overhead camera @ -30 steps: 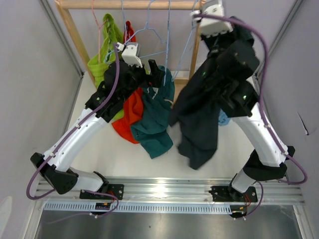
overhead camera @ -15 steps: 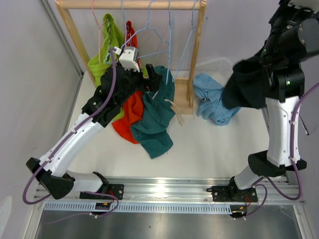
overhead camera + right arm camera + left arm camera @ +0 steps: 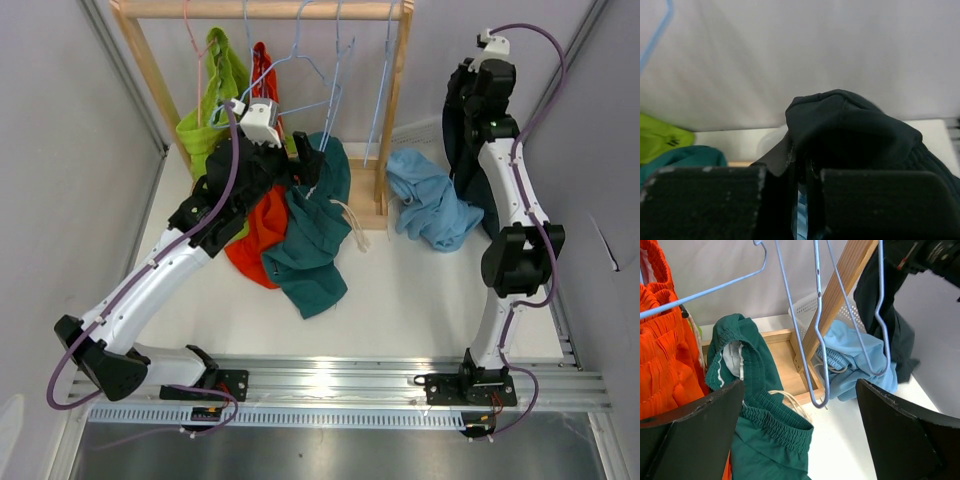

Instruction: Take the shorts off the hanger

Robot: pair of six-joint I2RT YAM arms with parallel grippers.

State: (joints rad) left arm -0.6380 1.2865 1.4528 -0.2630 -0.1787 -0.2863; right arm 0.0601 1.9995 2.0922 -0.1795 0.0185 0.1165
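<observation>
My left gripper [image 3: 310, 152] is open and empty, right over the teal green shorts [image 3: 315, 235], which lie on the table against the rack's base. In the left wrist view its jaws [image 3: 800, 440] stand wide apart over the teal waistband [image 3: 765, 435]. The orange-red shorts [image 3: 262, 225] and lime green shorts [image 3: 215, 100] hang to the left. My right gripper [image 3: 468, 100] is shut on the dark navy shorts [image 3: 463, 150], held high at the back right; the fabric [image 3: 850, 130] is pinched between its pads [image 3: 802, 200]. The light blue shorts [image 3: 430, 205] lie in a heap right of the rack.
A wooden rack [image 3: 395, 100] stands at the back, with several empty blue wire hangers [image 3: 335, 70] on its bar. They hang close in front of my left gripper [image 3: 820, 340]. A white basket [image 3: 807, 310] sits behind the rack's right post, beside the light blue heap.
My right arm has swung from in front of the rack down and out to the far back right, carrying the navy shorts clear of the hangers. My left arm has barely moved.
</observation>
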